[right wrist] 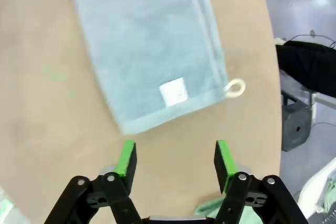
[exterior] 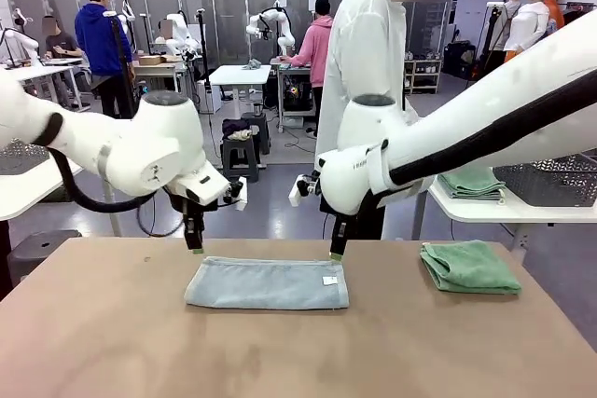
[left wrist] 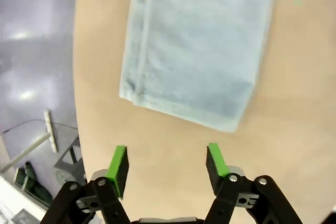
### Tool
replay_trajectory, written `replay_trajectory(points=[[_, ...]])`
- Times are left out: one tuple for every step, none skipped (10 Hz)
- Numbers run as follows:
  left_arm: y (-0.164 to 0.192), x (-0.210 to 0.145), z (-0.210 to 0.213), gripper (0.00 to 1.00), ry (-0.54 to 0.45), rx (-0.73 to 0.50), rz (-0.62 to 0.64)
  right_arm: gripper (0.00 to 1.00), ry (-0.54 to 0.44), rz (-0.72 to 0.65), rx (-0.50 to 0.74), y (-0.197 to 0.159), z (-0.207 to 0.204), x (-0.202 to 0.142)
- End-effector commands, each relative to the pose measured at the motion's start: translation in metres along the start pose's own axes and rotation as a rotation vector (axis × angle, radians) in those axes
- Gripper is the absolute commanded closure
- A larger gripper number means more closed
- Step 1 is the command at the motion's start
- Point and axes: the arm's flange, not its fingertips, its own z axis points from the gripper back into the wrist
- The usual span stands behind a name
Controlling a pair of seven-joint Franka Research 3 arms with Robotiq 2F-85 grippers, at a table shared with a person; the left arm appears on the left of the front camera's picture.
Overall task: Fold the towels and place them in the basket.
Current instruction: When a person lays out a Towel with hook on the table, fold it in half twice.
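A pale blue-grey towel (exterior: 267,283) lies folded into a long strip in the middle of the table, its white tag at the right end. My left gripper (exterior: 196,247) hovers well above the table, off the towel's left end, and my right gripper (exterior: 335,253) hovers above its far right corner. In the left wrist view the left gripper (left wrist: 167,164) stands open and empty, short of the towel's (left wrist: 195,45) end. The right gripper (right wrist: 174,160) is also open, clear of the towel (right wrist: 147,45) and its tag (right wrist: 173,92). A mint green towel (exterior: 468,267) lies folded at the table's right.
A person in a white coat (exterior: 366,62) stands at the far side of the table. A side table (exterior: 504,204) at the right holds a dark mesh basket (exterior: 552,180) and more folded green cloth (exterior: 472,183). The near half of the table (exterior: 280,351) is bare wood.
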Motion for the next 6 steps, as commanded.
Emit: replay_trajectory(points=[[-0.01,-0.036,0.044,0.2,-0.039,-0.074,-0.075,0.12,0.003,-0.02,0.052,0.02,0.057,-0.021],[-0.013,-0.047,0.057,0.2,-0.102,-0.079,-0.073,0.12,-0.001,-0.095,0.062,0.037,0.073,-0.018],[-0.014,-0.055,0.06,0.2,-0.173,-0.092,-0.065,0.12,0.031,-0.224,0.079,0.05,0.079,-0.013],[-0.012,-0.063,0.06,0.2,-0.259,-0.119,-0.056,0.12,0.039,-0.346,0.148,0.062,0.083,-0.01],[-0.012,-0.072,0.057,0.2,-0.35,-0.145,-0.043,0.12,0.028,-0.32,0.175,0.073,0.088,-0.012],[-0.014,-0.086,0.054,0.2,-0.485,-0.203,-0.021,0.12,0.04,-0.198,0.097,0.052,0.093,-0.012]])
